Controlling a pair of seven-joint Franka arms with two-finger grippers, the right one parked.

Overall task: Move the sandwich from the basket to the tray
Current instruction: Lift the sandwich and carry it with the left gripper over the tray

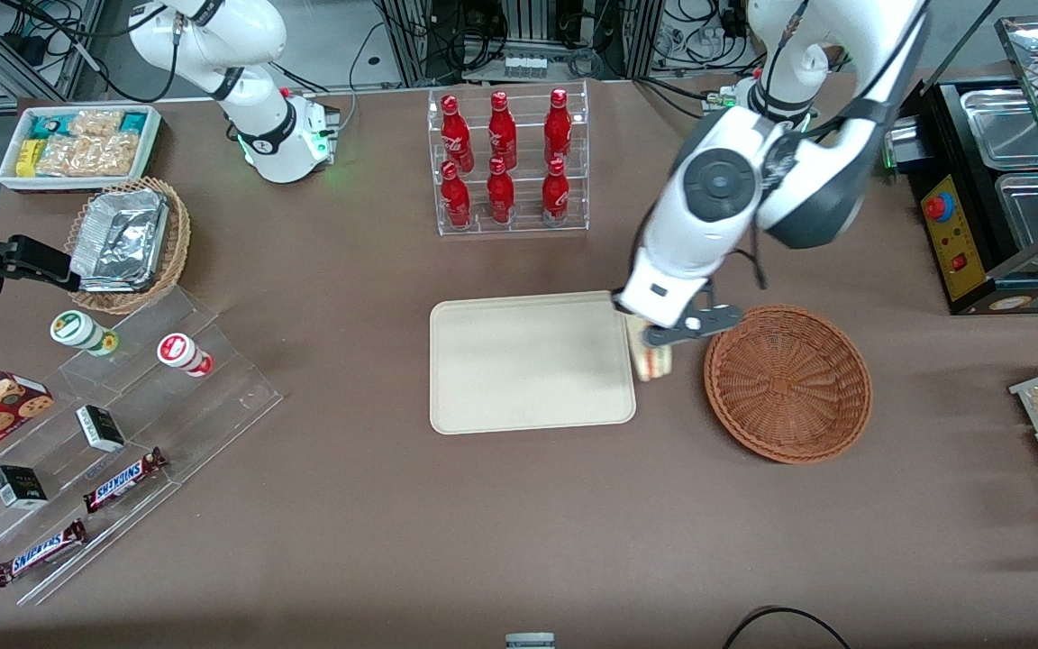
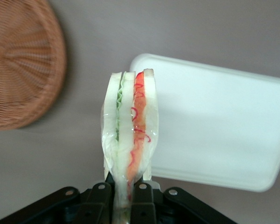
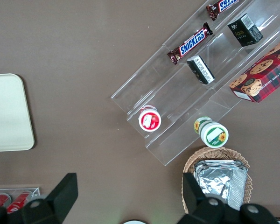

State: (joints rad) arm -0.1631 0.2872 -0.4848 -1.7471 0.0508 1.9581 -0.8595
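Gripper point(image 2: 123, 193): rear cut off by wrist view's edge. Sandwich point(image 1: 650, 358): upper part hidden under arm in front view. Basket point(image 2: 18, 65): partly cropped.

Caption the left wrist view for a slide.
Gripper shut on the sandwich, held above the table between basket and tray.

The front camera sits high up and looks down on the whole surface point(image 1: 375, 541). The working arm's wrist camera looks down past the gripper point(image 2: 123, 198) from close by. Both see the tray point(image 1: 532, 362) and basket point(image 1: 787, 383). The parked arm's wrist camera also sees the tray.
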